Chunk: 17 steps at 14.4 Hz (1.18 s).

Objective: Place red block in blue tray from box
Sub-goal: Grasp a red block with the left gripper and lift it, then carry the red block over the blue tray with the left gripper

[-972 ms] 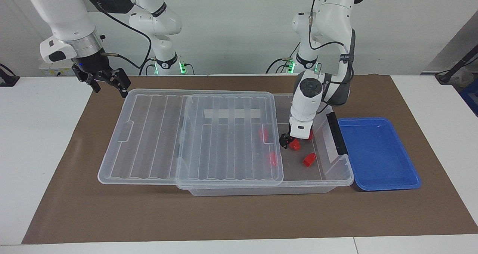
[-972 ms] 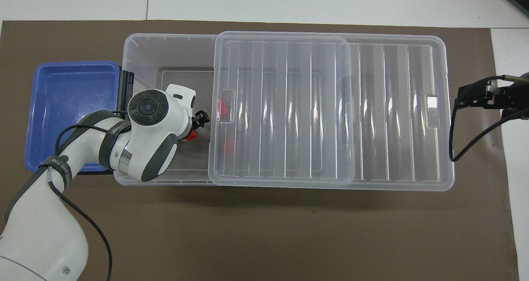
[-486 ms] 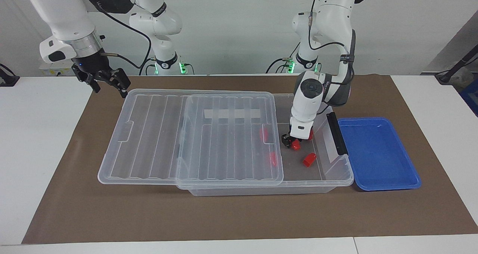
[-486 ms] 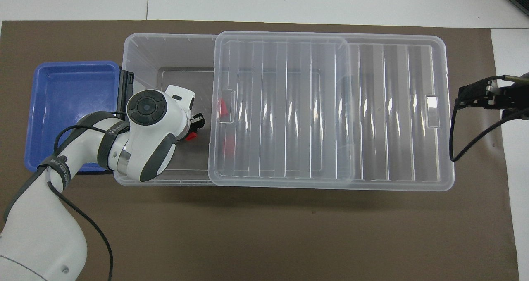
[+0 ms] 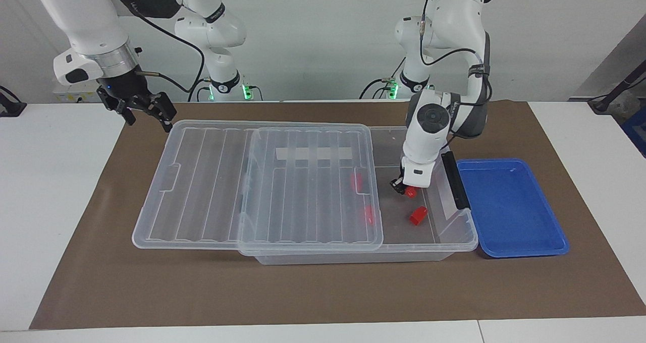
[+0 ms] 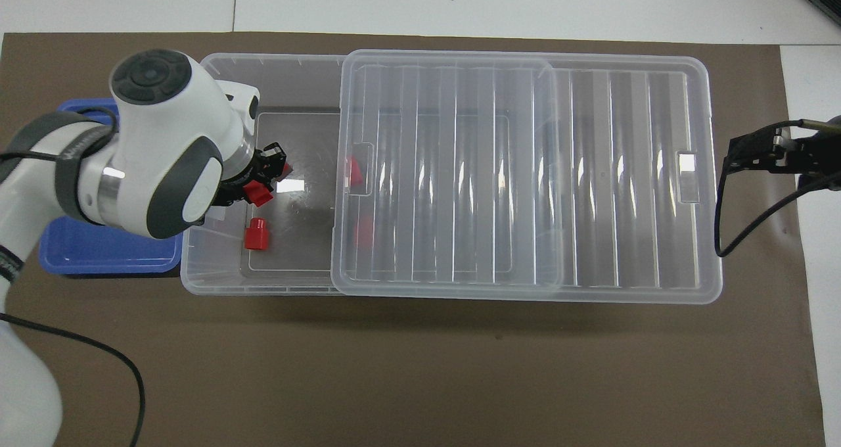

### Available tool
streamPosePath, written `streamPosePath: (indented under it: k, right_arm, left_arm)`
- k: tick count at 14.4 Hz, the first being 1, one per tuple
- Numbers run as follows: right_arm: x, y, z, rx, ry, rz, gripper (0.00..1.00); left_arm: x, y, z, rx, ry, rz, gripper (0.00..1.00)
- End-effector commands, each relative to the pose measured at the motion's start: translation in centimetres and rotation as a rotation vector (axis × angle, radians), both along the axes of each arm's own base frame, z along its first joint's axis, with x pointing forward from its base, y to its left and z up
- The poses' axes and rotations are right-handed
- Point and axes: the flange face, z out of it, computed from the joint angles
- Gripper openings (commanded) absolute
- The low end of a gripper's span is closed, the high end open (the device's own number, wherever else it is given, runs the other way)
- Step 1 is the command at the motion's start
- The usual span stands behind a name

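Clear box [image 5: 456,232] with lid [image 5: 262,181] slid toward the right arm's end, uncovered only beside blue tray [image 5: 509,207]. Over that gap, left gripper [image 5: 405,189] clamped on red block [image 5: 411,192]; another block in plain view below, the rest blurred under lid. At box's far end, right gripper [image 5: 146,112] spread wide, idle

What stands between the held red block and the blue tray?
Only the end wall of the box with its dark latch handle. The left gripper, shut on the red block, is inside the box's open part; the tray lies beside that wall. The lid covers the rest.
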Motion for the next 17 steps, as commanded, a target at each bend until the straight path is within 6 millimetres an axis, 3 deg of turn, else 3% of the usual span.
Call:
streamPosePath:
  k: [1,3,5,7,9,12,13,17]
  right_arm:
    - [0.1,-0.1,0.2,0.011,0.004,-0.013,1.0]
    - [0.1,-0.2,0.2,0.011,0.004,-0.016,1.0]
    - [0.1,-0.1,0.2,0.011,0.004,-0.013,1.0]
    - [0.1,-0.1,0.2,0.011,0.004,-0.014,1.0]
    - [0.1,-0.1,0.2,0.011,0.004,-0.014,1.0]
    - [0.1,-0.1,0.2,0.011,0.004,-0.014,1.0]
    - [0.1,-0.1,0.2,0.011,0.004,-0.016,1.0]
    - [0.1,-0.1,0.2,0.011,0.004,-0.013,1.0]
  left_arm:
    - [1.1,4.7,6.5,-0.058,0.085,0.063,0.0]
    - [0.8,10.0,8.0,-0.085,0.153,-0.097,0.0]
    - [1.2,16.8,8.7,-0.105,0.098,-0.367,0.0]
    - [-0.1,22.3,5.1,-0.07,0.013,-0.455,0.0]
    - [-1.9,24.1,1.2,-0.046,-0.052,-0.508,0.0]
    - [-2.2,25.3,-3.9,-0.004,-0.114,-0.659,0.0]
    - [-2.2,26.7,-5.3,-0.003,-0.127,-0.649,0.0]
    - [-2.1,27.8,-9.1,-0.015,-0.131,-0.625,0.0]
